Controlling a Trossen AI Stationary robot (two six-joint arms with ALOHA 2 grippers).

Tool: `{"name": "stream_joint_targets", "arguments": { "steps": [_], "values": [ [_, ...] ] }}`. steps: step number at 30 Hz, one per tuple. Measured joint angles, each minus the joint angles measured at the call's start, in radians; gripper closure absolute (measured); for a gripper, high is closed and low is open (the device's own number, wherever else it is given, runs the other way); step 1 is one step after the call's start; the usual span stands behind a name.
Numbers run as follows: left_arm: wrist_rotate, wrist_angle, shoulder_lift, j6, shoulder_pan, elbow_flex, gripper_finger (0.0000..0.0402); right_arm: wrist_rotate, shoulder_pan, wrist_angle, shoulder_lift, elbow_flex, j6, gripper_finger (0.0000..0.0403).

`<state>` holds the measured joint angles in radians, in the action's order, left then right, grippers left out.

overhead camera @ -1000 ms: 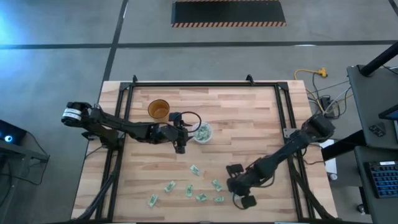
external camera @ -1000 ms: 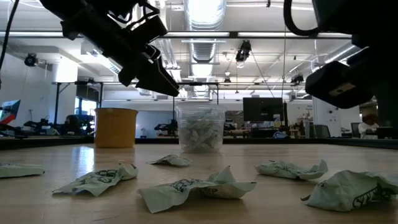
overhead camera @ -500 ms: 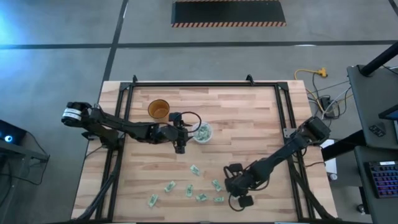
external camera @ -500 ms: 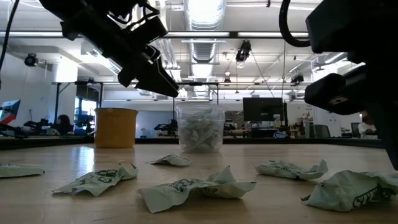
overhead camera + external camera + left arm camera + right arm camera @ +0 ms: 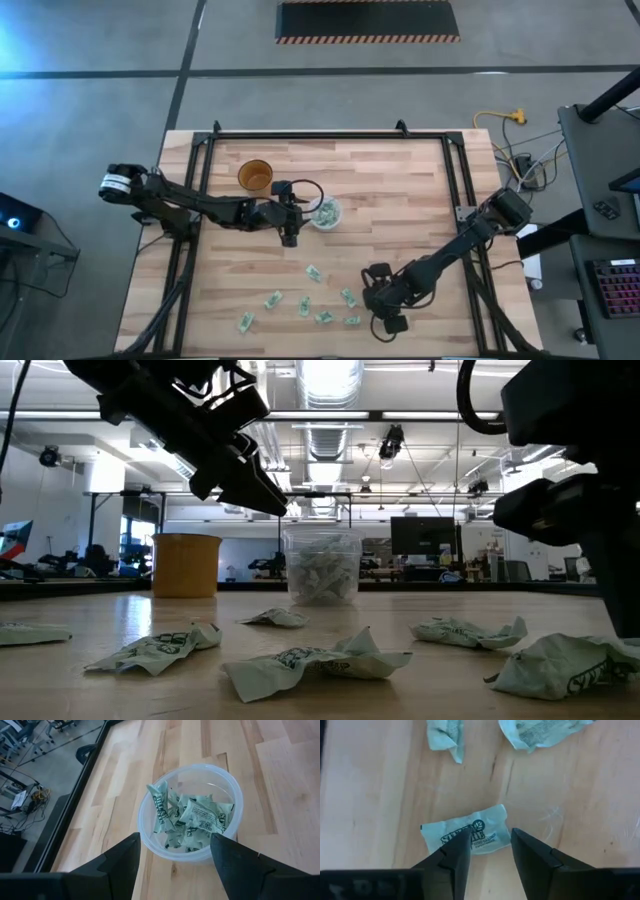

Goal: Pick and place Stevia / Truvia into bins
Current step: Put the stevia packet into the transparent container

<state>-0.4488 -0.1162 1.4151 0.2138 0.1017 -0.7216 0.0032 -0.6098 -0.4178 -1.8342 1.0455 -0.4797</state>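
Note:
The translucent cup [image 5: 325, 213] stands on the table with several pale green Stevia sachets inside [image 5: 192, 817]. My left gripper [image 5: 290, 228] is open and empty, just to the cup's left; in the left wrist view its fingers [image 5: 175, 857] frame the cup. Several more sachets lie flat on the near middle of the table [image 5: 304, 305]. My right gripper [image 5: 366, 292] is open, low over one of them [image 5: 347, 297]. In the right wrist view this sachet [image 5: 465, 836] lies flat under the two fingertips [image 5: 490, 847]. I cannot tell whether they touch it.
An amber-brown cup [image 5: 255, 176] stands at the far left of the translucent cup. Two crumpled sachets [image 5: 447, 735] [image 5: 540, 732] lie just past the one under my right gripper. A black frame [image 5: 200, 200] runs along the table's sides. The far right of the table is bare wood.
My right gripper has gone a little toward the table's left edge and down toward the loose sachets. My left gripper has kept still by the cup.

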Motion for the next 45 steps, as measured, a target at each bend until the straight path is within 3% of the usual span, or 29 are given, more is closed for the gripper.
{"name": "stream_joint_targets", "arguments": {
  "steps": [9,21,28,31,35,40,45],
  "values": [
    [0.000,0.000,0.000,0.000,0.000,0.001,0.0178,0.000,0.010,0.014,-0.001,-0.017,0.001,0.0285],
    [0.000,0.000,0.000,0.002,0.000,0.002,0.0178,0.000,0.019,0.003,0.008,0.010,0.108,0.0388],
    [0.000,0.000,0.000,0.002,0.000,0.002,0.0178,0.052,0.019,-0.040,0.014,0.071,0.220,0.0394],
    [0.000,0.005,0.000,0.002,0.000,0.002,0.0178,0.149,0.019,-0.128,0.014,0.118,0.255,0.0394],
    [0.000,0.055,0.000,-0.011,0.002,0.002,0.0178,0.376,0.021,-0.207,0.015,0.177,0.331,0.0394],
    [0.000,0.151,-0.010,-0.095,0.008,0.002,0.0178,0.682,0.056,-0.205,0.015,0.215,0.430,0.0394],
    [0.001,0.202,-0.029,-0.180,0.024,-0.002,0.0178,0.876,0.145,-0.182,0.015,0.220,0.491,0.0394]
  ]
}}
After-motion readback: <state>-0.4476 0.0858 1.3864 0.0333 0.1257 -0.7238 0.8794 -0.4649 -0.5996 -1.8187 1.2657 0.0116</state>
